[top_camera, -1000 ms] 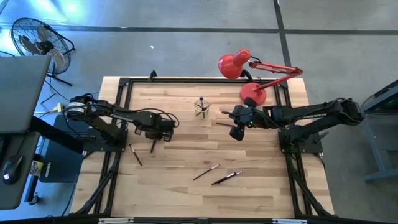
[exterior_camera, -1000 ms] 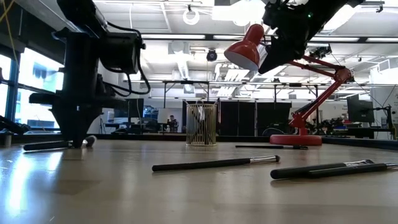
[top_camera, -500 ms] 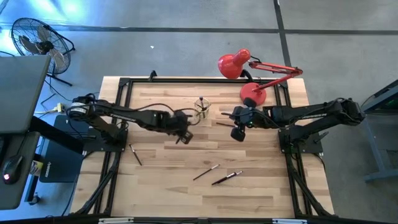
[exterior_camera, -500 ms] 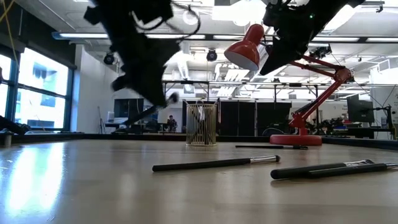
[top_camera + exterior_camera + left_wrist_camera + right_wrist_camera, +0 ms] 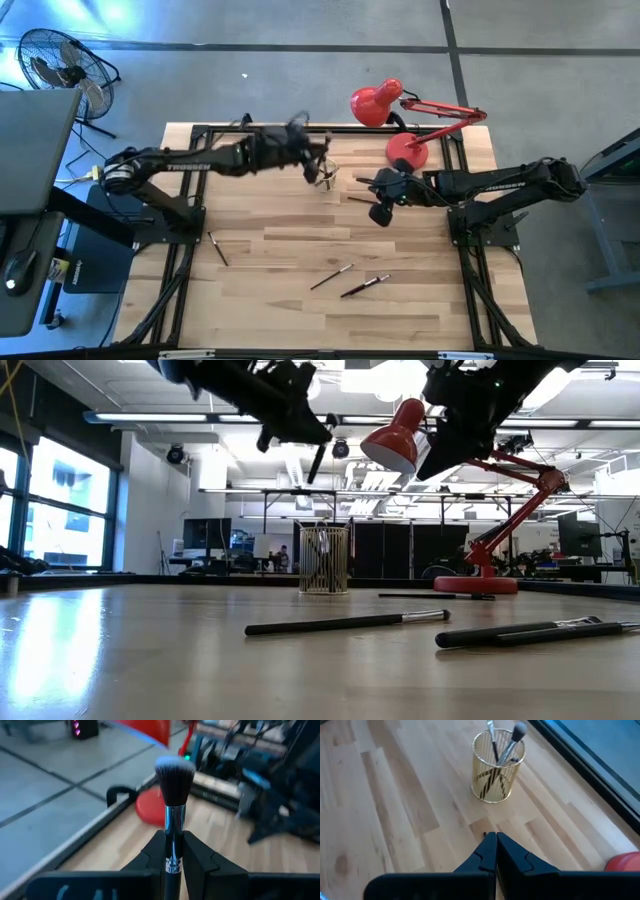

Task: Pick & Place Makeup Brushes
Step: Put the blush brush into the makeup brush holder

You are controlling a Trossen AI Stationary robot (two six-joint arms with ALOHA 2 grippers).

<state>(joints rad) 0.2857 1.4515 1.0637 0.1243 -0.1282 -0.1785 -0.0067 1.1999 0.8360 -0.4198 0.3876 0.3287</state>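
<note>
My left gripper (image 5: pixel 312 160) is high above the table's far middle, just left of the gold wire cup (image 5: pixel 325 176), and is shut on a makeup brush (image 5: pixel 173 810) with a dark, white-tipped bristle head. The cup (image 5: pixel 495 770) stands on the table with a few brushes upright in it. Four more makeup brushes (image 5: pixel 331 276) (image 5: pixel 364 286) (image 5: pixel 217 248) lie flat on the near half of the wood. My right gripper (image 5: pixel 495 842) hovers shut and holding nothing, to the right of the cup, with another brush (image 5: pixel 360 198) lying beside it. My left gripper pinches the brush between its two fingers (image 5: pixel 197 857) at the lower end of the silver ferrule (image 5: pixel 172 851), where it meets the black handle. The brush lies along the fingers, bristle head forward past the tips. It is lifted clear of the table (image 5: pixel 315 463).
A red desk lamp (image 5: pixel 400 120) stands at the far right, its shade (image 5: pixel 398 435) above the table near the right arm. A black frame (image 5: pixel 200 135) runs along the table's edges. Bare wood lies at the near left.
My left gripper has risen from the table at the left with the brush and swung toward the far edge and the right, up beside the cup. It has tipped from pointing down to nearly level and rolled. The brush has come up clear of the wood.
</note>
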